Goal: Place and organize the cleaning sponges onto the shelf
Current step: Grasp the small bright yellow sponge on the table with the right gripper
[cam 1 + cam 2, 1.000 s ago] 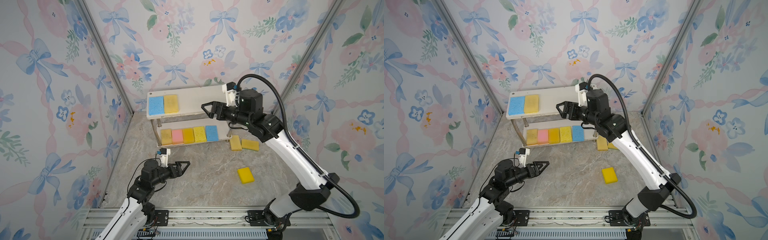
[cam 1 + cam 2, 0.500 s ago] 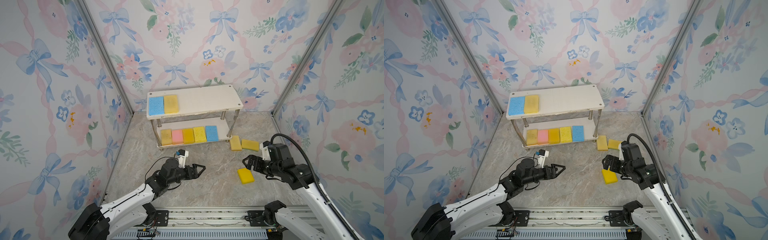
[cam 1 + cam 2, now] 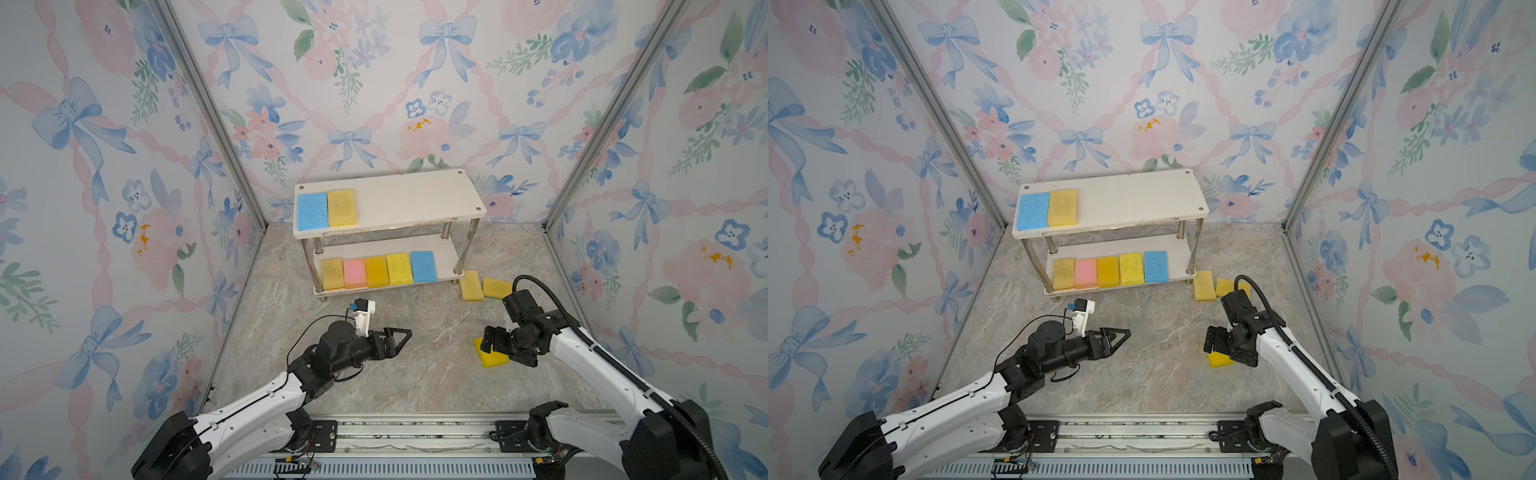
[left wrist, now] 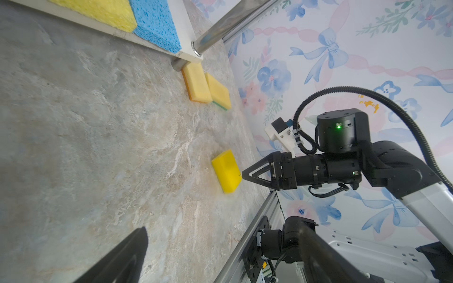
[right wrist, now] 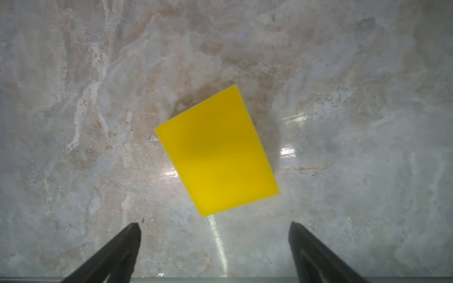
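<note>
Jaws on my right hand (image 5: 214,226) stand wide apart with nothing between them, pointing down at the surface (image 3: 436,374). Just ahead of the fingertips, centred between their two lines, lies the bright yellow sponge (image 5: 217,152), flat on the marble. In the right wrist view its long axis runs roughly away from the hand, skewed a little to one side. The jaws therefore span its shorter width, and I judge a small wrist turn would square them to its edges before I close. From the left wrist view the hand's tip sits just beside the sponge's near edge; I cannot tell whether it touches.

My left hand (image 3: 405,334) is open too and holds nothing. It hovers over bare surface near the middle, well apart from that sponge, so the right arm is clearly the nearer one for this pick.

Farther out, two paler yellow sponges (image 3: 471,286) lie side by side on the surface, just beside the front right leg of the shelf (image 3: 399,199). Its lower board carries a full row of five. The upper board holds a blue and a yellow one at its left end, with the rest bare. I judge that is where this one belongs.
</note>
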### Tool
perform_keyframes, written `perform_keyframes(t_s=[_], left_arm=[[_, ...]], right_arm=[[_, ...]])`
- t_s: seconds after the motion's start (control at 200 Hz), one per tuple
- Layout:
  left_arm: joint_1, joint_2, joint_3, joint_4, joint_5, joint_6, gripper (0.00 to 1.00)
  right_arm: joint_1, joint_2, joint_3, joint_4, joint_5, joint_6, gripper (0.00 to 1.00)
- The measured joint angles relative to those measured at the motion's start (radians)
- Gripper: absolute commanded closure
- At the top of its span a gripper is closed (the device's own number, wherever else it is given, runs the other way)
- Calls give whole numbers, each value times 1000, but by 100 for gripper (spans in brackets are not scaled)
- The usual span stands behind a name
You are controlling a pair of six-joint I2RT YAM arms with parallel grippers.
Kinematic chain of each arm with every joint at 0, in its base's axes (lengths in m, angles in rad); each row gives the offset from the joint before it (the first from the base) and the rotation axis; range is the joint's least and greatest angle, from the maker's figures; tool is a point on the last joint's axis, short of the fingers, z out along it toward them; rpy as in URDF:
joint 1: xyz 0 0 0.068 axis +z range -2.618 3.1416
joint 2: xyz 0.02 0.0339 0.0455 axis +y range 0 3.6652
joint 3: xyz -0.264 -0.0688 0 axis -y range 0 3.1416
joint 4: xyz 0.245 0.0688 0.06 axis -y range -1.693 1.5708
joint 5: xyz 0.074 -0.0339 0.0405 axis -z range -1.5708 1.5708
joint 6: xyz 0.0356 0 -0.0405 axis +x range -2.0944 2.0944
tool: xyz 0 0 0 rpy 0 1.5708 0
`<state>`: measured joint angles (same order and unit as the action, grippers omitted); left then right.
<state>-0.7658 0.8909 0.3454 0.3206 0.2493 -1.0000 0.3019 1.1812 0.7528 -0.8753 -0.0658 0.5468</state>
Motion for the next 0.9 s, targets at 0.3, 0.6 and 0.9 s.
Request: perform_keyframes(t_s=[0.3, 0.6, 0.9], left_arm=[[19, 0, -4, 0, 2, 0, 2], [52, -15, -24, 0, 10, 0, 2], [60, -49, -41, 0, 14, -8, 2]], right_arm=[[3, 183, 46, 39, 82, -66, 3], [40, 270, 85, 93, 58, -126, 2], [40, 323, 85, 133, 24, -139, 17]])
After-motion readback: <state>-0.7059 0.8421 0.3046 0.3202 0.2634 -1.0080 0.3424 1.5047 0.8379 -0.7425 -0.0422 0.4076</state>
